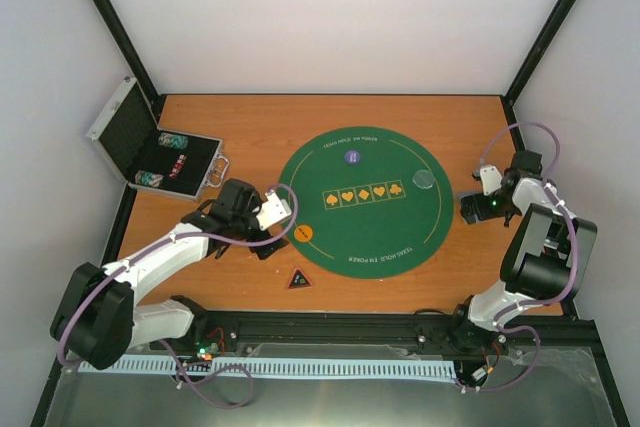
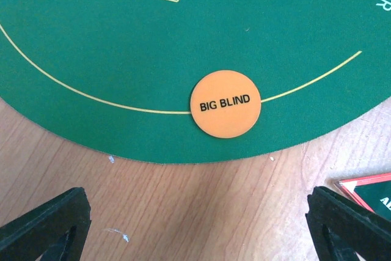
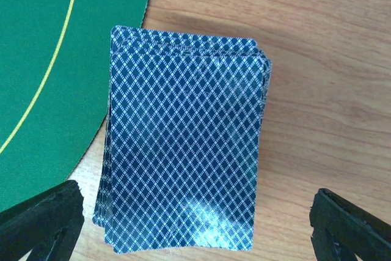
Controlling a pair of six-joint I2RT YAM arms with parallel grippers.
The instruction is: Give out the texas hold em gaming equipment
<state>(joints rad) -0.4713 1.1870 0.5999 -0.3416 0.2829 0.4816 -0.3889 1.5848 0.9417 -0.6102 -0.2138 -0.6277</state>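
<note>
Card deck [image 3: 183,145] on the wooden table [image 3: 324,59], at the green mat's [image 3: 36,59] edge.
Light, slippery, slightly fanned; best pinched across the long sides. Right gripper [image 3: 195,221] hangs wide open over it; left gripper [image 2: 195,224], open too, over the orange chip [image 2: 225,104].

Holds the left arm [image 1: 160,252] reaching forward and to the right from its base, elbow bent sharply and jutting out to the left. Points the left gripper [image 1: 275,230] rightward and down, jaws spread wide, with the dark fingers [image 2: 49,227] at the two lower corners of the left wrist view and nothing gripped. Holds the right arm [image 1: 540,257] folded sharply at the elbow, with the forearm doubled back toward the left. Aims the right gripper [image 1: 468,207] leftward and down, jaws fully apart, with the fingers [image 3: 43,221] at either lower corner of the right wrist view and nothing gripped.
</note>
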